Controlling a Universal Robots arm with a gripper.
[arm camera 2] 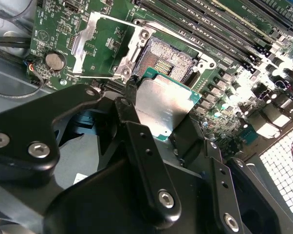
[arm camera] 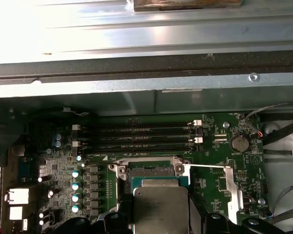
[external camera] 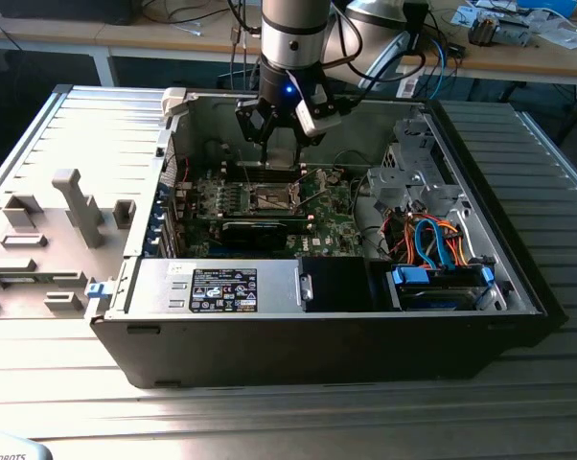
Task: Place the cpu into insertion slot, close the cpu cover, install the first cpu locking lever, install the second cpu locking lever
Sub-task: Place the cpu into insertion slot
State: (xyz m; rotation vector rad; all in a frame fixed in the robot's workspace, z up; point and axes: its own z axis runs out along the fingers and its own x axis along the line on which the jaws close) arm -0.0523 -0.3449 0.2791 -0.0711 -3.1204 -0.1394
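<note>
We see the gripper (external camera: 282, 142) at upper middle of the exterior view, jaws clamped on the cpu (arm camera 2: 163, 105), close over the uncovered insertion slot (arm camera 2: 168, 59) in the computer case (external camera: 365, 350).

The exterior view looked down from high and well back at the open computer case (external camera: 269, 335) on the tabletop (external camera: 365, 412), facing the arm (external camera: 293, 38) beyond it. Both wrist views sat close above the motherboard (arm camera 2: 54, 29), looking past the tool (arm camera 2: 158, 119) from different angles. They shared the insertion slot (arm camera 2: 168, 58) and the cpu (arm camera 2: 163, 100) clamped in the tool.
</note>
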